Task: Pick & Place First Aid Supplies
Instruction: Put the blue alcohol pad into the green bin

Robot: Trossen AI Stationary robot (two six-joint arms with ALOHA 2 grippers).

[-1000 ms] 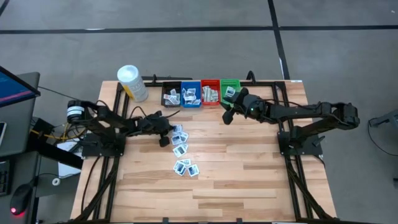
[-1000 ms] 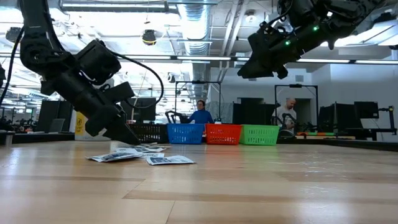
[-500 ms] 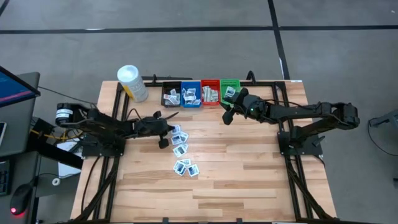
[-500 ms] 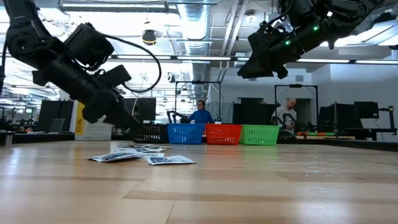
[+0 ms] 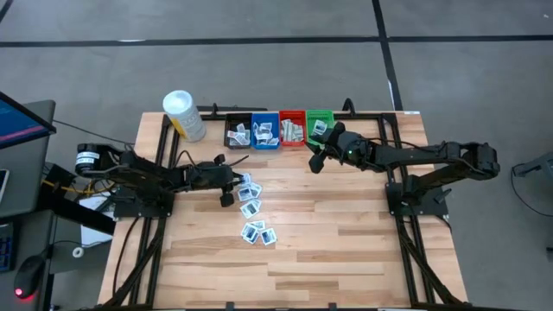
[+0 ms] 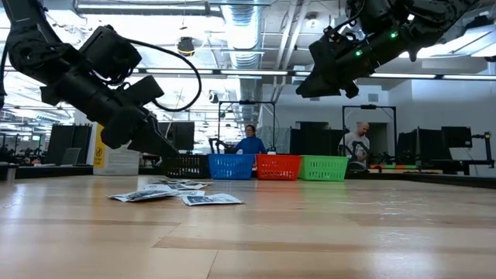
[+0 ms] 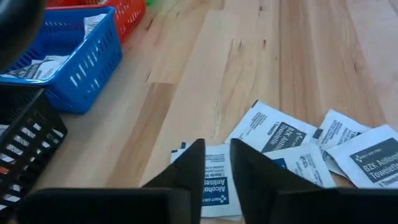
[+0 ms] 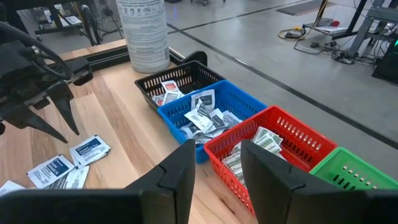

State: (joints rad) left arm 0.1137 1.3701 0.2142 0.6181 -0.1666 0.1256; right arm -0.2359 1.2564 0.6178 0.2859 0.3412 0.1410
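The left end effector (image 5: 232, 183) hangs above the worktop (image 5: 346, 250) beside the near end of a scatter of packets (image 5: 251, 207), which lie flat on the wood in a loose line running away from the bins toward the worktop's middle. In the left wrist view its fingers (image 7: 189, 171) stand slightly apart with a narrow gap between them, nothing in it, and an alcohol-pad packet (image 7: 214, 183) lies on the boards right under the tips, with more white-and-blue packets (image 7: 323, 149) just beside it. In the low view the left end effector (image 6: 159, 147) is clear of the wood, above the packets (image 6: 174, 194). The right end effector (image 5: 316, 154) hovers high, just in front of the green bin (image 5: 320, 123) and red bin (image 5: 292, 128); its fingers (image 8: 180, 168) are spread and hold nothing. At the back edge four bins stand touching in a row: black (image 5: 238, 131), blue (image 5: 264, 130), red, green. Packets already lie in the black, blue and red ones, and the green shows at least one. A white-capped container (image 5: 183, 115) stands beside the black bin. Two people (image 6: 249, 139) show in the room beyond.
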